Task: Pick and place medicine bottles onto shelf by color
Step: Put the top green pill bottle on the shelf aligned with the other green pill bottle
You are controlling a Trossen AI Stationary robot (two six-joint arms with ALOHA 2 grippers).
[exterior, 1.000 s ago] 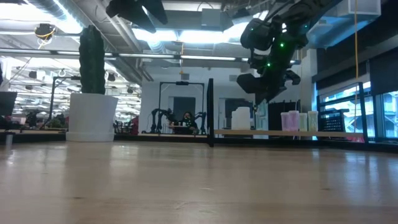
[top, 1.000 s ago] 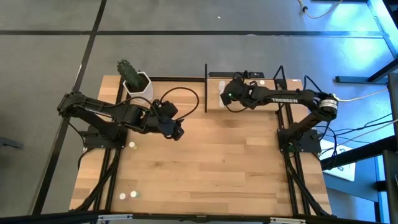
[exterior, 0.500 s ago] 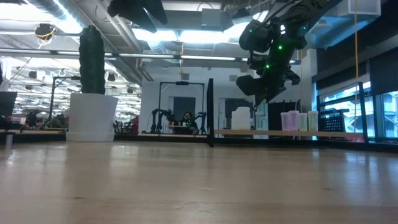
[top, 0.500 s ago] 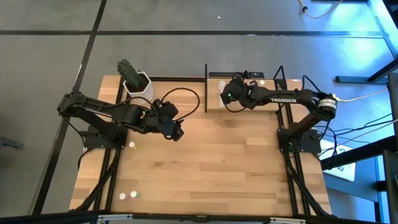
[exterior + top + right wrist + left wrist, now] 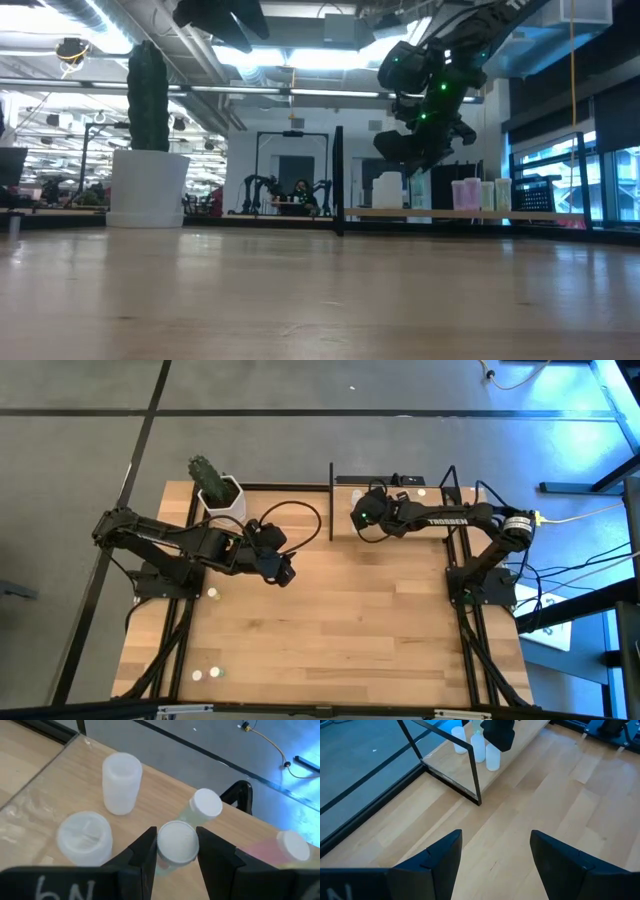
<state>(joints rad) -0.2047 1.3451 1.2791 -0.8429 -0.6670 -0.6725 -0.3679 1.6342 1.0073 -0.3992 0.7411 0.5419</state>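
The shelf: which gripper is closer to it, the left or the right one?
Right. The right gripper hangs over the shelf at its left end; the left gripper hovers above the table, well away from it.

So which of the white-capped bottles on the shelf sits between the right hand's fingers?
The white-capped bottle at the middle of the right wrist view: a dark finger flanks each side. The other bottles stand clear.
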